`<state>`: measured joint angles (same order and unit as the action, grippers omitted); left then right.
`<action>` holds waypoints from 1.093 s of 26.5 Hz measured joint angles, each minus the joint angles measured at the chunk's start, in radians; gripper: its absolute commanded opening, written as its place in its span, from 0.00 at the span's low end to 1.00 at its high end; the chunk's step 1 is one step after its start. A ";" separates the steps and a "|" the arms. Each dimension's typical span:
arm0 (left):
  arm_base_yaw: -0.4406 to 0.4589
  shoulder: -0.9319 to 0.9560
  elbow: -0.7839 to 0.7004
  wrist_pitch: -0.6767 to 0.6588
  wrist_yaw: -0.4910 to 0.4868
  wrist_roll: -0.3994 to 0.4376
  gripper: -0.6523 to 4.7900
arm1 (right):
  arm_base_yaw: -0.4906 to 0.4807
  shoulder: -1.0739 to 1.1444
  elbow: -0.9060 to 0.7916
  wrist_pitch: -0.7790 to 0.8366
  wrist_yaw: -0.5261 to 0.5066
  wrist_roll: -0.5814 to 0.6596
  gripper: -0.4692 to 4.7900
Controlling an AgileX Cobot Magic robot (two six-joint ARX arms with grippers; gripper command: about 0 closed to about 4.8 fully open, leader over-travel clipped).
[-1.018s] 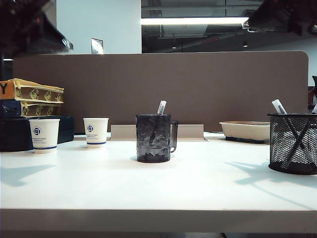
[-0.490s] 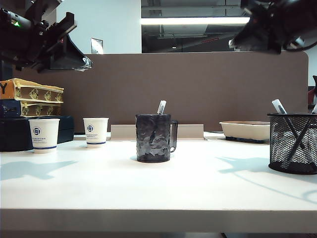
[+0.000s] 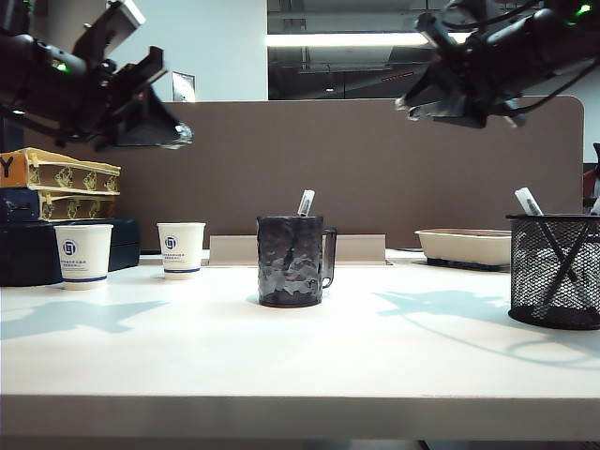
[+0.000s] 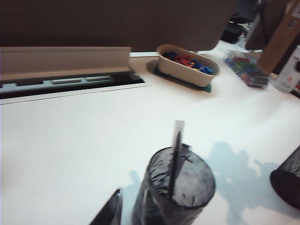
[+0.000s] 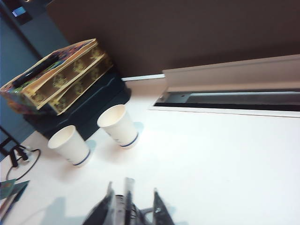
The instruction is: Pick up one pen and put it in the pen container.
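Standing in the dimpled mug (image 3: 292, 261) at the table's middle, the pen (image 3: 306, 202) leans only slightly from upright, its whitish end clear of the rim. Both arms hang high above the table (image 3: 300, 356). The left gripper (image 3: 159, 117) is up on the left of the exterior view, and its jaws are slightly apart. The right gripper (image 5: 132, 208) is up on the right, its fingers spread with the pen's tip showing between them in its own wrist view. The pen lies below and inward of both, at about equal reach. The pen container (image 3: 555, 270) stands at the table's right edge, favouring the right arm.
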<state>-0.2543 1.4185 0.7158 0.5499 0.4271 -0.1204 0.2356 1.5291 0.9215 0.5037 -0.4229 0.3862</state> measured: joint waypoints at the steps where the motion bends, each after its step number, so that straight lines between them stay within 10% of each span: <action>1: -0.010 0.003 0.004 0.000 0.000 0.000 0.23 | 0.006 0.008 0.008 0.000 0.000 0.002 0.27; 29: -0.044 0.088 0.083 0.007 0.007 0.014 0.29 | 0.144 0.202 0.250 -0.180 -0.019 0.005 0.32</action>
<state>-0.2985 1.5066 0.7986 0.5571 0.4343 -0.1059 0.3798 1.7313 1.1713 0.3241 -0.4423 0.3916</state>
